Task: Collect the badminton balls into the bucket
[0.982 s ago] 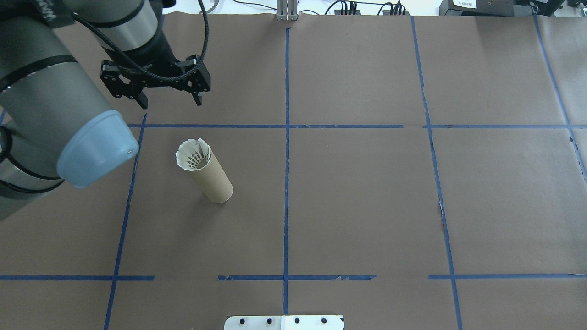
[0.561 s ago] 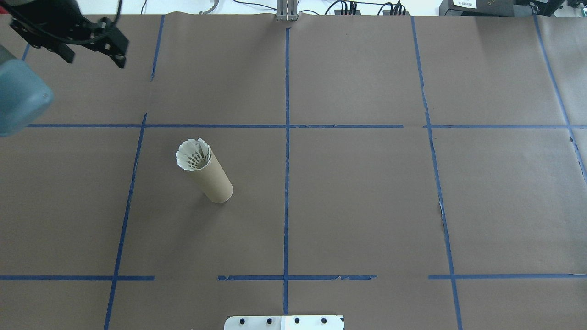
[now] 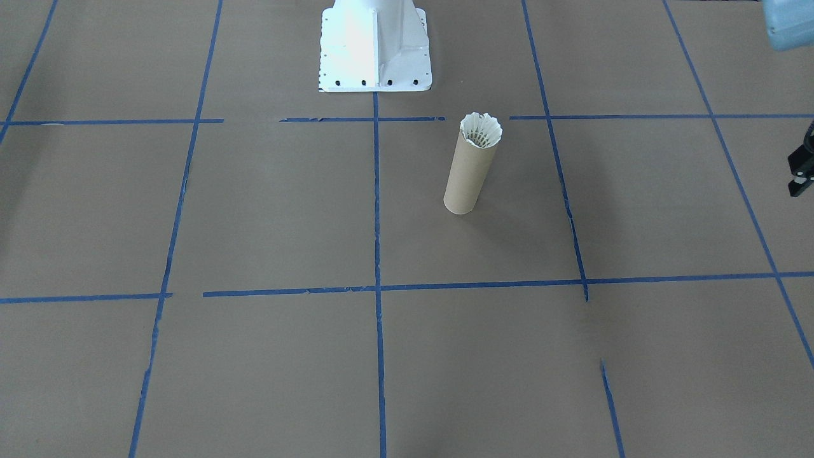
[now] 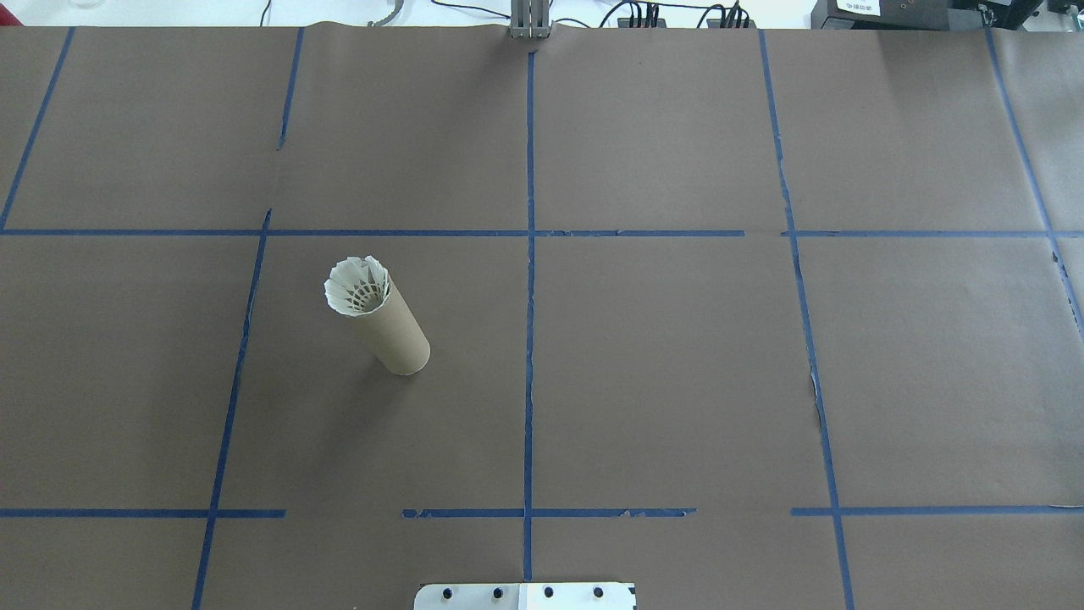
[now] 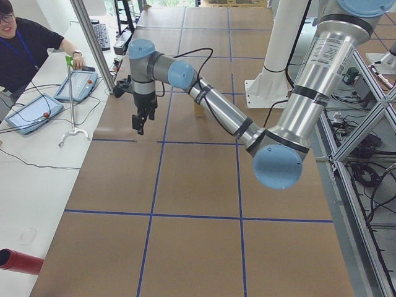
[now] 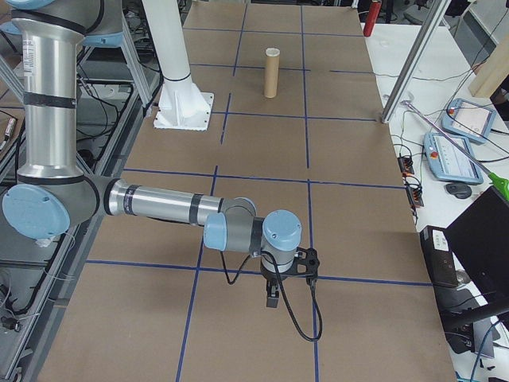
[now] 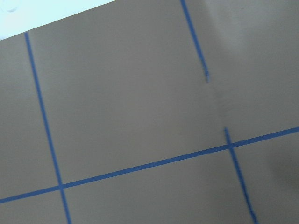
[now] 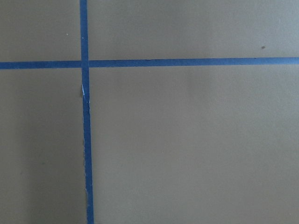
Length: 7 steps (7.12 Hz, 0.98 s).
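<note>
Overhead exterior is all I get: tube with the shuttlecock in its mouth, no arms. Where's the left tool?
Observer: The left tool hangs pointing down over the table's left end.
Operator: Right tool?
Observer: The right tool hangs low over the table's right end, far from the tube.
Operator: Tube looks tilted here.
Observer: The exterior right view shows it standing upright, with the shuttlecock skirt at its rim.

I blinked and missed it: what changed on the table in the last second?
The left arm pulled back toward the table's left end and left the overhead view entirely; it took hold of nothing. The cardboard tube stayed upright in the same spot, with the shuttlecock sitting in its mouth as before.
</note>
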Each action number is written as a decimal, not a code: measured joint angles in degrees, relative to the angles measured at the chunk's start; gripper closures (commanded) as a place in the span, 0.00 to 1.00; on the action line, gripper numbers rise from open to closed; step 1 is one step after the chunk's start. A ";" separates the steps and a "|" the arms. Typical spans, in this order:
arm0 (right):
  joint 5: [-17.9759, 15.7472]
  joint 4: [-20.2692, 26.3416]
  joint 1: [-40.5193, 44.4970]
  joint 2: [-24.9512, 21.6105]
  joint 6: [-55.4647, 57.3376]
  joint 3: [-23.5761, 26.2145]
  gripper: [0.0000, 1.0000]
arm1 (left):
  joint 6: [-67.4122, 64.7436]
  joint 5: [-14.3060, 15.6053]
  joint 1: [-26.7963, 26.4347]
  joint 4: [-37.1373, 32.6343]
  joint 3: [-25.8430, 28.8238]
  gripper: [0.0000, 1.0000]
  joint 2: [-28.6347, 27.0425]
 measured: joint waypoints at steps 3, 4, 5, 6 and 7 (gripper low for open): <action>0.00 0.00 0.00 0.00 0.00 0.00 0.00 | 3.01 -2.96 -4.84 -14.96 7.16 0.00 12.76; 0.02 0.00 0.00 0.01 0.00 0.00 0.00 | 3.18 -3.88 -6.12 -16.26 7.98 0.00 15.94; 0.02 0.00 0.00 -0.01 0.00 0.00 0.00 | 3.01 -6.75 -7.14 -16.47 8.24 0.00 18.32; 0.02 0.00 0.00 -0.04 0.00 0.00 0.00 | 2.64 -10.95 -7.71 -16.24 8.28 0.00 20.21; 0.00 0.00 0.00 -0.05 0.00 0.00 0.00 | 2.50 -13.82 -7.92 -16.11 8.39 0.00 21.43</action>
